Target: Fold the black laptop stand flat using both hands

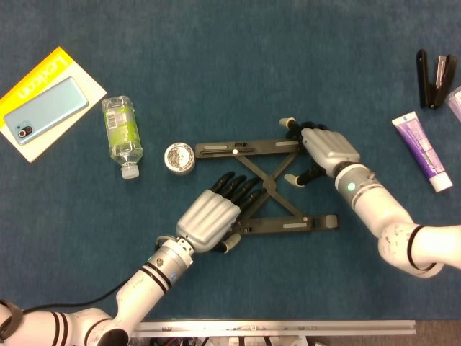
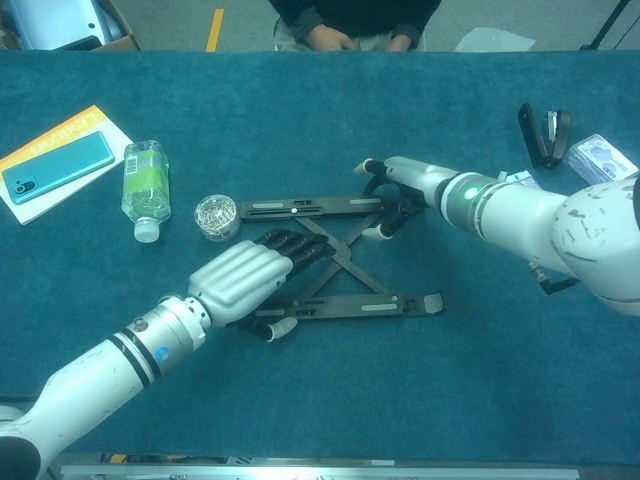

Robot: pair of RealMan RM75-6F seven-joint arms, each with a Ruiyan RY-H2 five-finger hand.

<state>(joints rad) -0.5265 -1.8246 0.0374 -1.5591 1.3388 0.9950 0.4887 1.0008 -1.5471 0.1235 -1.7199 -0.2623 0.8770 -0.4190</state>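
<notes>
One blue-carpeted surface (image 1: 238, 65) carries the black laptop stand (image 1: 268, 185) at centre, still spread. Left hand (image 1: 210, 220) rests fingers on its near bar; right hand (image 1: 328, 148) straddles its far bar's right end. Seated person (image 2: 352, 22) at far edge.

Laptop stand (image 1: 263, 185) mid-table — bottle (image 1: 121, 135) left, tube (image 1: 422, 151) right.

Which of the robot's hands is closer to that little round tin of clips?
Left. The left hand lies just below-right of the round tin, on the laptop stand; the right hand sits at the stand's far end.
</notes>
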